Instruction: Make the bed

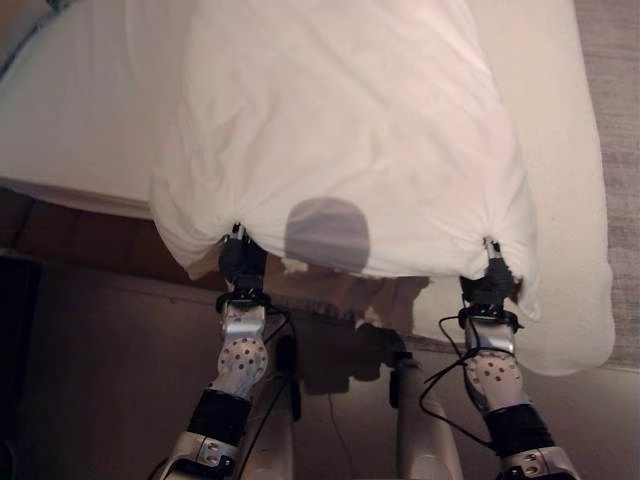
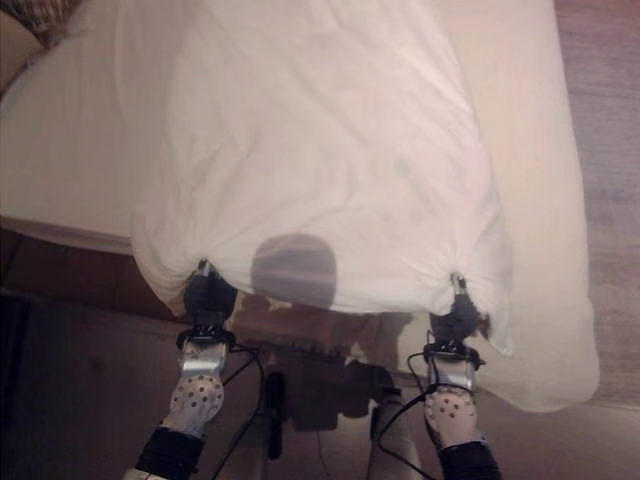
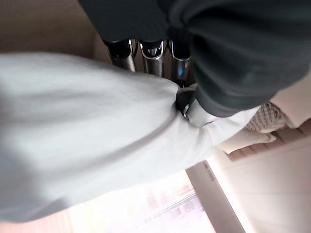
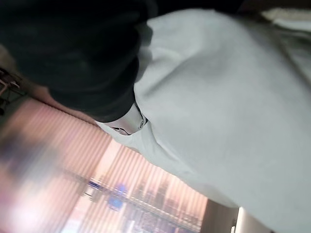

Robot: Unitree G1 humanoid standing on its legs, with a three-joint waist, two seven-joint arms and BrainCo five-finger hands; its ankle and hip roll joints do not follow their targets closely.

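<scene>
Left eye view gives you the clearest layout: a white duvet lies spread over the bed, its long axis running from the near edge away to the far side, with its near hem hanging just past the mattress edge toward you. Your left hand has its fingers curled into the near-left corner of the duvet, and your right hand is clamped the same way on the near-right corner, so the hem stretches between the two with a shallow sag in the middle. In the left wrist view the silver fingers press into bunched white cloth and the thumb pinches a fold. In the right wrist view the cloth wraps over the hand, and the grip there is probably a pinch too, though the fingers are mostly covered. The duvet sits right of centre on the bed, leaving bare sheet wide on the left and narrower on the right. Smooth grey floor shows below the bed on the near side, and a strip of grey carpet runs along the far right.
</scene>
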